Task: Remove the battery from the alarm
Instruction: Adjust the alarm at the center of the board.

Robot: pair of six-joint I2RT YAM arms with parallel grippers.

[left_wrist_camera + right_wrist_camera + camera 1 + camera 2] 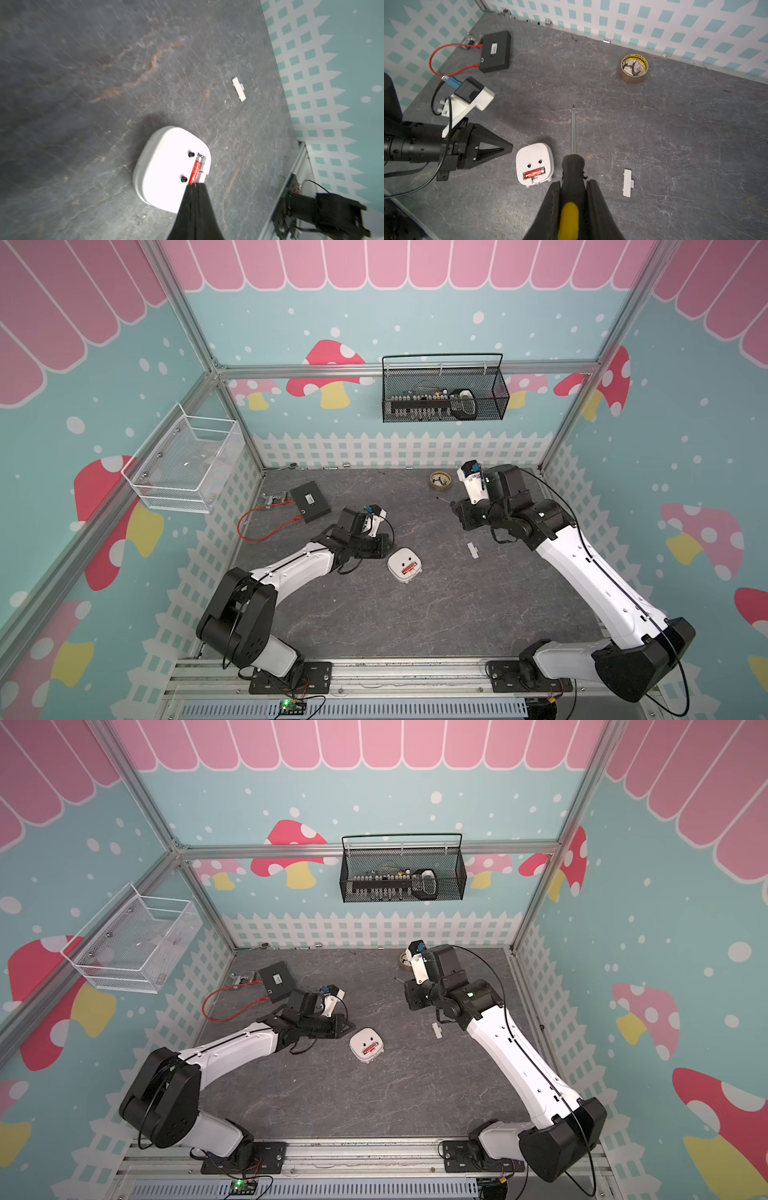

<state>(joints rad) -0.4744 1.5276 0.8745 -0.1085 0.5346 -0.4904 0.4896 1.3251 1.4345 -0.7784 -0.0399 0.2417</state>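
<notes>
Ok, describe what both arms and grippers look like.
The left arm and right arm have white shells, black joints and thin black cables. The left gripper and right gripper are black with tapered fingers; white brackets carry black cameras with blue plugs.

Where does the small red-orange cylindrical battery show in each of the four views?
Top view: battery near centre, in the white rounded-square plastic alarm's back recess.
Top view: battery likewise in that recess.
Left wrist: battery just beyond the shut left gripper's tips.
Right wrist: battery near the black-and-yellow-handled screwdriver.
Landmark: flat white plastic strip near the alarm, in all views.
</notes>
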